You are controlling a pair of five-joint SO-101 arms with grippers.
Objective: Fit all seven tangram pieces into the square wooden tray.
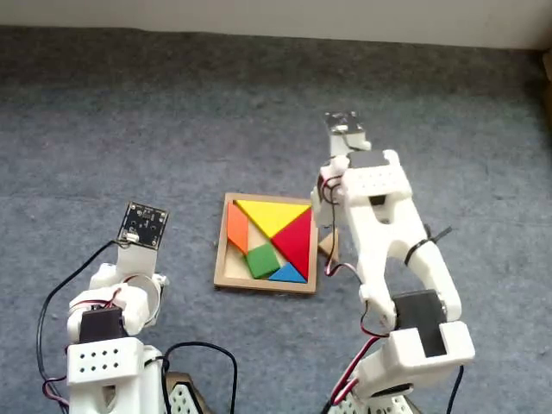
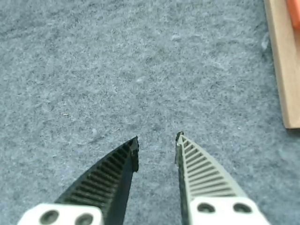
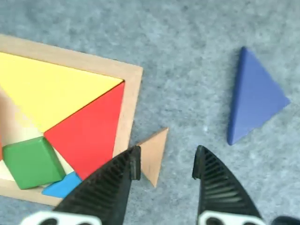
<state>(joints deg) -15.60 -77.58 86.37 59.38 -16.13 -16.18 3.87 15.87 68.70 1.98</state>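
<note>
Grey felt-covered tabletop [image 1: 172,112], viewed from above. At the near edge on the left, the left arm [image 1: 108,332] is seen. The left jaws are parted a moderate way, and nothing is held between them. They are poised over bare surface near the rim of the square wooden tray [image 1: 221,259], which is set about the tabletop's middle. Five pieces are seated in it: an orange piece [image 1: 237,228], a yellow triangle [image 1: 270,216], a green square [image 1: 261,260], a light-blue triangle [image 1: 287,274] and a red triangle [image 1: 296,240]. A tan triangle [image 3: 153,157] is laid just outside the tray's right rim. The right arm [image 1: 388,233] is extended beside it. The right jaws are likewise parted and empty, one tip at the tan triangle's edge. A dark blue triangle [image 3: 253,96] is laid farther right, apart.
</note>
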